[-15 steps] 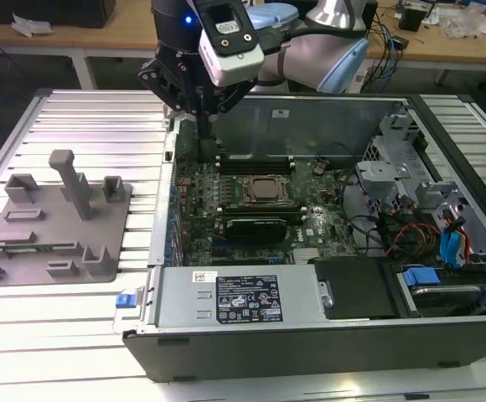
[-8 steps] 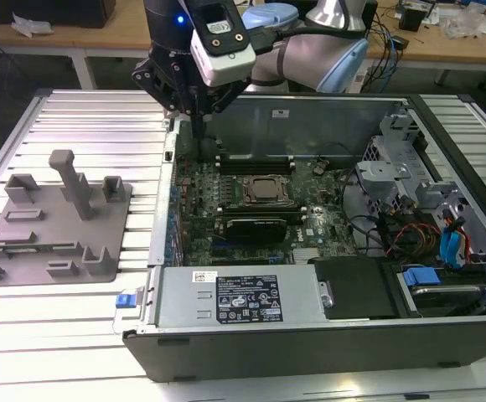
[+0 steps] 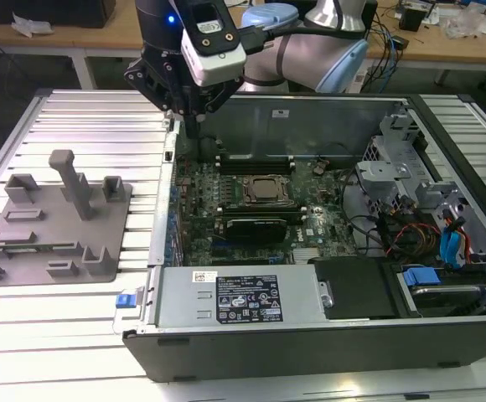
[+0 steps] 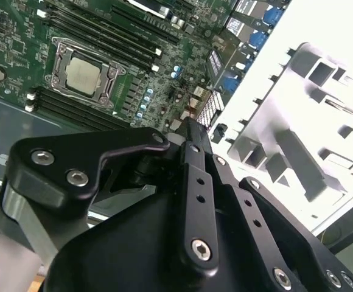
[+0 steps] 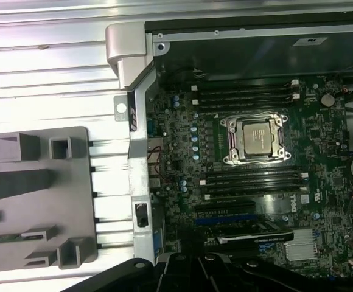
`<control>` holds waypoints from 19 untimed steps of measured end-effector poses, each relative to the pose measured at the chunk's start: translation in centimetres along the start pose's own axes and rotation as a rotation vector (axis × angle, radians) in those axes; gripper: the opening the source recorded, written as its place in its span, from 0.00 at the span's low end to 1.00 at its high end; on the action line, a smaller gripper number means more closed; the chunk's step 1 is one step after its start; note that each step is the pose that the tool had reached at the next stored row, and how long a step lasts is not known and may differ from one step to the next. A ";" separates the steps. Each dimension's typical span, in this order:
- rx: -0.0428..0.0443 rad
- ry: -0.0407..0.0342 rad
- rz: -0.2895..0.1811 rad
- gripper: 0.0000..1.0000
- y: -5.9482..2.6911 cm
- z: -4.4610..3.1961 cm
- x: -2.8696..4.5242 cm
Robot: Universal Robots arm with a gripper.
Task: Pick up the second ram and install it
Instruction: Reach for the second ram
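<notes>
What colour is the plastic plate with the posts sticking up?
The plate is plain grey, clearest in the exterior view.

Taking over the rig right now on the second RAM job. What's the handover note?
Gripper: above the open case's corner on the exterior view's left; shut and empty.
Second ram: probably the thin greenish strip lying in the grey plate, outside the case.
Done: nothing that shows.
Left: pick-up and seating in a memory slot beside the CPU socket.
</notes>
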State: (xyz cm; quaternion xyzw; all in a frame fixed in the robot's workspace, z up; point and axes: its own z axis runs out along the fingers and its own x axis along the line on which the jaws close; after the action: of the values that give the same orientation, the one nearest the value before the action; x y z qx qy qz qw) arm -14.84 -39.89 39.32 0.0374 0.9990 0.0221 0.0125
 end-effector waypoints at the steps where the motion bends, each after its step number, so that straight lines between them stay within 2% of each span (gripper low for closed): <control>1: 0.0000 0.0001 0.000 0.08 -0.01 -0.01 0.15; 10: 0.0000 0.0000 0.000 0.08 -0.12 -0.04 1.63; 12: 0.0000 0.0000 0.000 0.08 -0.16 -0.05 2.15; 16: 0.0001 0.0001 0.000 0.08 -0.24 -0.08 3.32; 19: 0.0001 0.0001 0.000 0.08 -0.36 -0.09 4.90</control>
State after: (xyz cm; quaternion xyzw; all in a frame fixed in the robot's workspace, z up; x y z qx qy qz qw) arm -19.76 -39.88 39.29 0.0374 0.9990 0.0221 0.0125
